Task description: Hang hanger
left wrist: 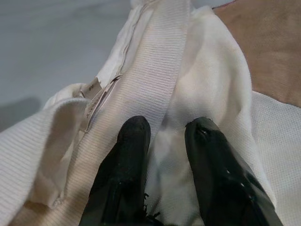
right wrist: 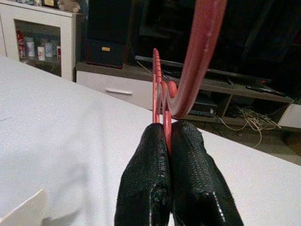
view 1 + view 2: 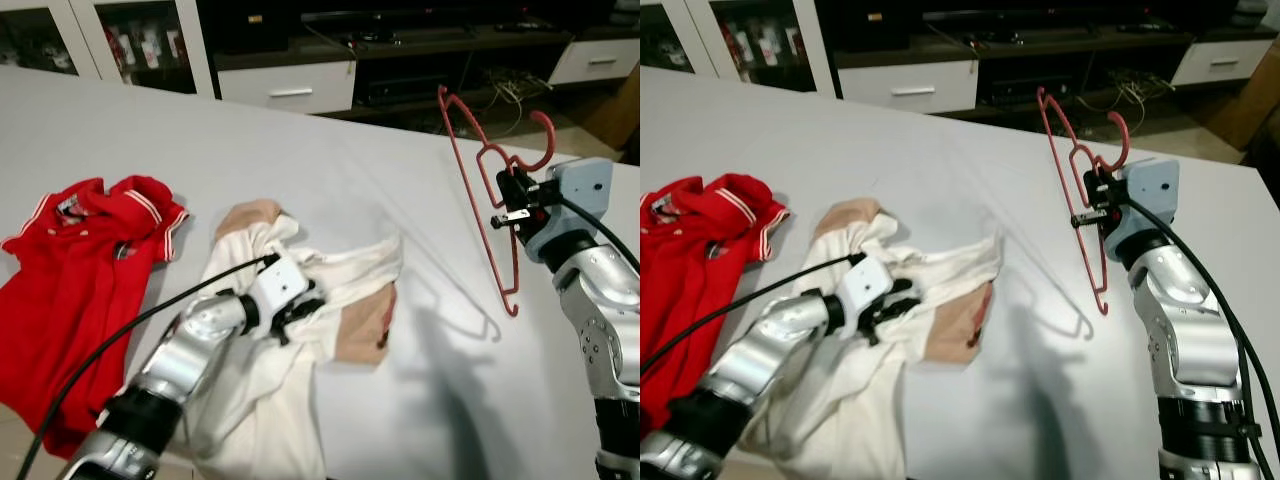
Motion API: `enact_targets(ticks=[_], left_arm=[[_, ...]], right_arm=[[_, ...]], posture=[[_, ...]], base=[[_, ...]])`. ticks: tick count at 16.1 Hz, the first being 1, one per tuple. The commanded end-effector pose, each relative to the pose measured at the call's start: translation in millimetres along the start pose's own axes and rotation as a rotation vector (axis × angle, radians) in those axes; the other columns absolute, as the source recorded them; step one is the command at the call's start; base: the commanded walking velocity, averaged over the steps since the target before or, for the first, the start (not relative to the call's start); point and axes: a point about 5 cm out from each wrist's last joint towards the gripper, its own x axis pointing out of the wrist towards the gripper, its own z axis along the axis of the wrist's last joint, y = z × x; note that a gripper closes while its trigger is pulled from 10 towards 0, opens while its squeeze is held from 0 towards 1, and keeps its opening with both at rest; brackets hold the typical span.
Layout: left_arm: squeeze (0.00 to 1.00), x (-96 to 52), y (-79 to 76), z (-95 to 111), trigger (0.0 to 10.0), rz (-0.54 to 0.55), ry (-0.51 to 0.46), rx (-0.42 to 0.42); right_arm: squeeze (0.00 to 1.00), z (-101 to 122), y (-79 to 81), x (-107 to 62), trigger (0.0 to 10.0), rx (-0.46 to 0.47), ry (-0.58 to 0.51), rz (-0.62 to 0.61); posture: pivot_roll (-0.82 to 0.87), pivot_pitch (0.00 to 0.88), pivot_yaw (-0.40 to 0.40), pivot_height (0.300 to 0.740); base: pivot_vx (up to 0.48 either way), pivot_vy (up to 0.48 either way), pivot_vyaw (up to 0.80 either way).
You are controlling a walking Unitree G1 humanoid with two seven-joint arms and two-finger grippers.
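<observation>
Your right claw [image 3: 512, 200] pinches the hanger [image 3: 480, 190] upright, frame right; left claw [image 1: 164, 141], part-open, presses the shirt [image 3: 330, 290]. Next, thread the collar.

hanger [image 3: 478, 168]: glossy red plastic | white shirt [image 3: 300, 330]: ribbed knit cloth | red shirt [image 3: 80, 270]: matt cloth | table [image 3: 300, 160]: smooth, hard pale top
</observation>
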Motion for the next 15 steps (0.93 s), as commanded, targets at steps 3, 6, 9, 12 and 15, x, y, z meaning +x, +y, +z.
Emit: enact_targets(ticks=[3, 6, 9, 12, 15], left_arm=[[0.0, -14.1, -15.5, -21, 10.0, -0.098, 0.085, 0.028], [0.0, -12.4, -9.9, -9, 10.0, -0.047, -0.001, 0.051], [0.0, -3.7, 8.7, 17, 10.0, 0.122, -0.174, 0.042], [0.0, -0.4, 8.1, 25, 10.0, 0.112, -0.231, 0.056], [0.0, 5.4, 4.1, 28, 10.0, 0.077, -0.255, 0.087]], right_arm=[[0.0, 5, 0.5, 0.1, 10.0, -0.017, -0.026, -0.003], [0.0, 6, -0.3, 1.2, 10.0, -0.018, -0.029, -0.004], [0.0, 7, 0.4, 0.8, 10.0, -0.019, -0.035, -0.007], [0.0, 7, -0.3, -0.5, 10.0, -0.02, -0.035, -0.012], [0.0, 6, -0.9, -1.4, 10.0, -0.019, -0.037, -0.02]], posture=[[0.06, 0.098, -0.003, 0.74], [0.06, 0.095, -0.006, 0.74], [0.05, 0.094, -0.002, 0.74], [0.05, 0.094, 0.002, 0.74], [0.04, 0.094, 0.007, 0.74]], base=[[0.0, 0.0, 0.0], [0.0, 0.0, 0.0], [0.0, 0.0, 0.0], [0.0, 0.0, 0.0], [0.0, 0.0, 0.0]])
